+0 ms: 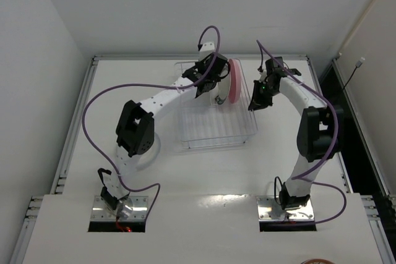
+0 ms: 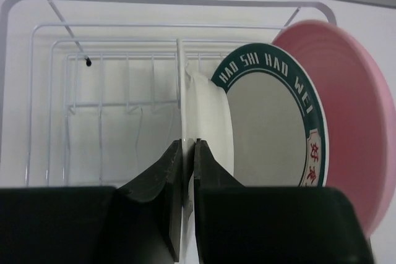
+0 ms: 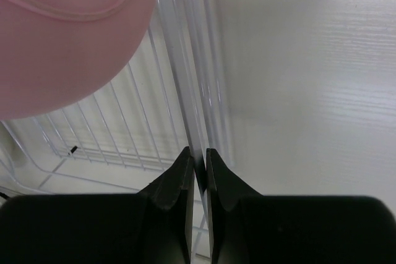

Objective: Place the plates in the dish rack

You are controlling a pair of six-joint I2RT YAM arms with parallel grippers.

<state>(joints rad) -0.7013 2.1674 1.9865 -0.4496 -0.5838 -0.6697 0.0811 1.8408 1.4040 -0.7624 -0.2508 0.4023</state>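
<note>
The white wire dish rack (image 1: 216, 143) sits mid-table on its clear tray. The pink plate (image 1: 234, 81) stands upright at the rack's far right end, also in the left wrist view (image 2: 359, 128) and the right wrist view (image 3: 62, 41). The teal-rimmed white plate (image 2: 272, 122) stands just left of it. My left gripper (image 2: 189, 143) is over the rack (image 1: 208, 86), shut on the rim of a white plate (image 2: 210, 115) held edge-on beside the teal plate. My right gripper (image 3: 198, 151) is at the rack's right side (image 1: 255, 102), shut on its clear edge (image 3: 185, 72).
A faint clear round dish (image 1: 156, 149) seems to lie on the table under my left arm's elbow. The rack's near slots (image 2: 111, 91) hold nothing. Walls stand close on the left, back and right. Purple cables loop over both arms.
</note>
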